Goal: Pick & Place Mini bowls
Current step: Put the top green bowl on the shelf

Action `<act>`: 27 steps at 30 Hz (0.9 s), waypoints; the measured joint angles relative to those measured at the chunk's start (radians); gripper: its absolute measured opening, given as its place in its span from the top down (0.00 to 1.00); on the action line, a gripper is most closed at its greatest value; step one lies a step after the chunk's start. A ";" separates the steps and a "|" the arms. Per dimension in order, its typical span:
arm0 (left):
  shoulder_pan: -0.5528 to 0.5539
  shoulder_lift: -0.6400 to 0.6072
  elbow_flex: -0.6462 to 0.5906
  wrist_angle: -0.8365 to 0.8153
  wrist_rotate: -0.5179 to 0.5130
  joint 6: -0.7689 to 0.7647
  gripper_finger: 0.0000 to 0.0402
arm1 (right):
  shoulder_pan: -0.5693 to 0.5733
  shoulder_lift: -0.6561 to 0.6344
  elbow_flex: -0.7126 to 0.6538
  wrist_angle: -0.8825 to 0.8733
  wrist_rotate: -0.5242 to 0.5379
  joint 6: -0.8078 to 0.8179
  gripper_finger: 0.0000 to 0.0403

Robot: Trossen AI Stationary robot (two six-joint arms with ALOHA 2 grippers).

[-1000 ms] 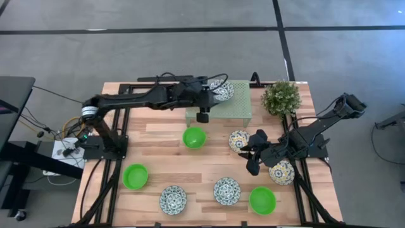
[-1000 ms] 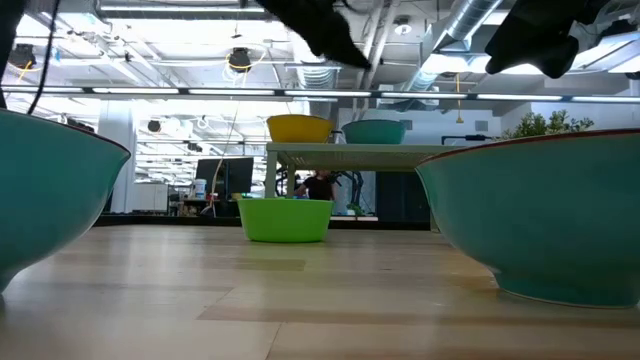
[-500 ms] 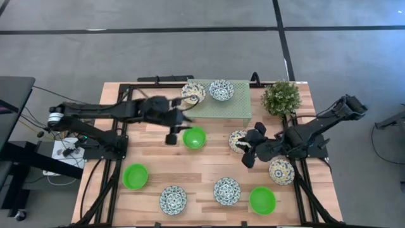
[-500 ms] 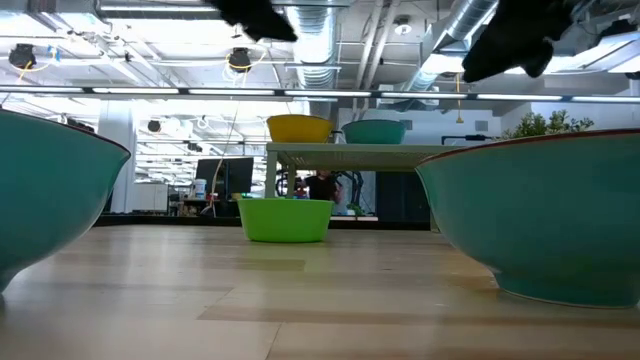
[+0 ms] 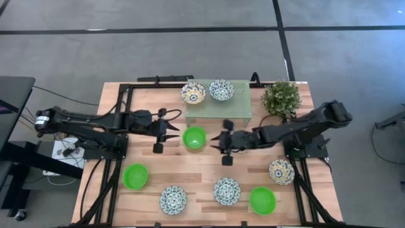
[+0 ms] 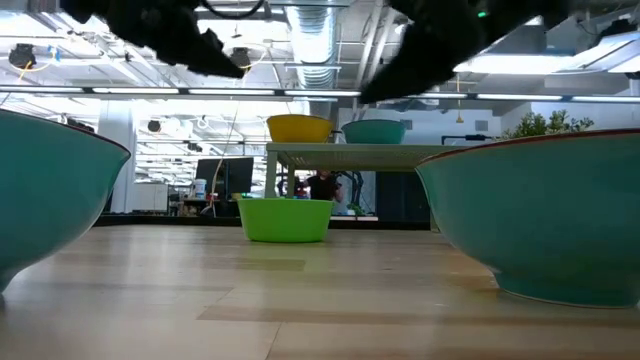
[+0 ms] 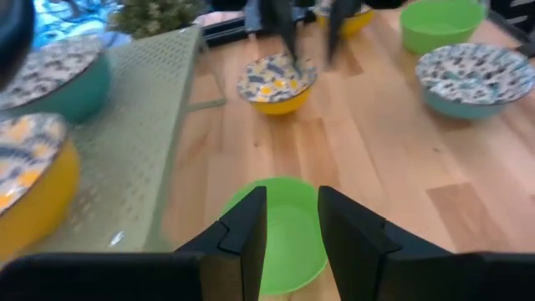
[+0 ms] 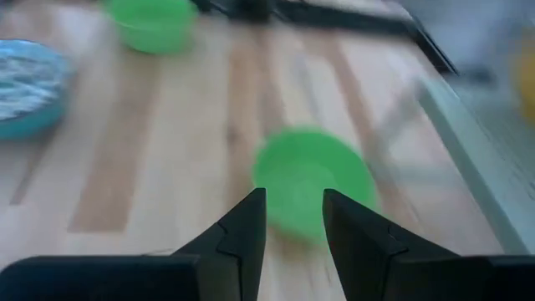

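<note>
Both tools hover over mid-counter, flanking a green bowl (image 5: pixel 194 137). The left tool (image 5: pixel 169 128) and right tool (image 5: pixel 216 140) are slightly parted, holding nothing.

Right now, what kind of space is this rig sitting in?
Looks like an open-plan lab or office workspace, not a home. Exposed ceiling ducts and strip lights run overhead, monitors stand in the background, and the wooden table sits on a grey floor marked with dark tape lines.

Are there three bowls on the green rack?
No, the pale-green mesh rack carries only two patterned bowls, one yellow-sided and one teal-sided.
</note>
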 joint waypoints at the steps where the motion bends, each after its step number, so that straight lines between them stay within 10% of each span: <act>1: 0.000 -0.008 -0.011 0.009 -0.016 0.000 0.72 | -0.013 0.025 0.001 0.049 -0.048 -0.053 0.71; 13: 0.000 -0.033 -0.043 0.033 -0.056 0.001 0.72 | -0.162 0.313 0.076 0.195 -0.408 -0.134 0.71; 27: 0.000 -0.022 -0.042 0.052 -0.056 0.003 0.72 | -0.226 0.494 0.257 -0.081 -0.414 -0.136 0.71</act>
